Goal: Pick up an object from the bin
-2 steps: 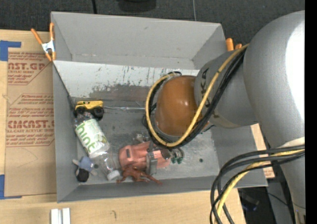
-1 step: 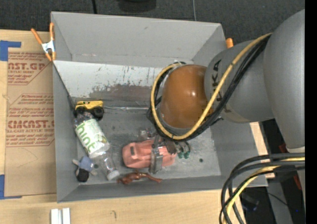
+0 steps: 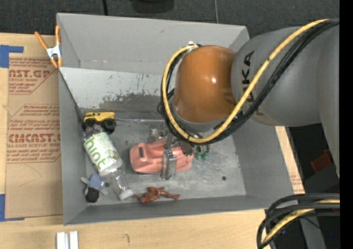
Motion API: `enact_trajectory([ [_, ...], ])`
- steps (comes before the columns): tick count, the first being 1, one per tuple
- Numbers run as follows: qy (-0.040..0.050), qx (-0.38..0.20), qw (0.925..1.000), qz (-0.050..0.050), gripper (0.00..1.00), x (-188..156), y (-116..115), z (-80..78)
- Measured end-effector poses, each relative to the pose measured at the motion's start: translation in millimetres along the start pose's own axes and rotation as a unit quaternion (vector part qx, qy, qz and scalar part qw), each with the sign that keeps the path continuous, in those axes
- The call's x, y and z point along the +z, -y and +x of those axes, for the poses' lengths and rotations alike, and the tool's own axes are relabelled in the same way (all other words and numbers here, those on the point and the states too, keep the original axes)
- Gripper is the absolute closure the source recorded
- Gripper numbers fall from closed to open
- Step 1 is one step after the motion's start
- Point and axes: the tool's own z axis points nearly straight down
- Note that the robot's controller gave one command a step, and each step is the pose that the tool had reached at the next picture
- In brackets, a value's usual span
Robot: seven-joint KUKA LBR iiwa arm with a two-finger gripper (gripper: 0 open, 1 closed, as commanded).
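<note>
A: Where is the claw (image 3: 168,166) found?

B: It is seen low over the floor of the bin (image 3: 138,38), below the orange cover (image 3: 204,85) on the arm (image 3: 287,77), which is extended in from the right. It is placed at the right end of a pink plastic thing (image 3: 144,158) — rounded, laid flat near the middle of the floor, toward the front wall.

A: Is the pink plastic thing gripped?

B: That cannot be told. The claw is seen on or against it, but whether it is released or clenched is not shown, so no hold can be stated.

A: What is laid nearest?

B: A small green piece (image 3: 202,154) is seen just right of the claw, partly hidden by the claw's dark base. A reddish-brown toy figure (image 3: 158,194) is laid just in front, by the front wall.

A: And further off?

B: To the left a clear bottle (image 3: 102,154) with a white, green-lettered label is laid on its side, neck toward the front wall. A yellow toy car (image 3: 99,118) is set behind it — touching or just beside, it cannot be said which. A small dark blue thing (image 3: 92,189) is lodged in the front-left corner.
</note>
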Motion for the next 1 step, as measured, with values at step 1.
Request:
enact_trajectory([
  [1,0.0039,-0.02,0.9998,0.0,1.0,-18.0,-44.5,-6.1],
])
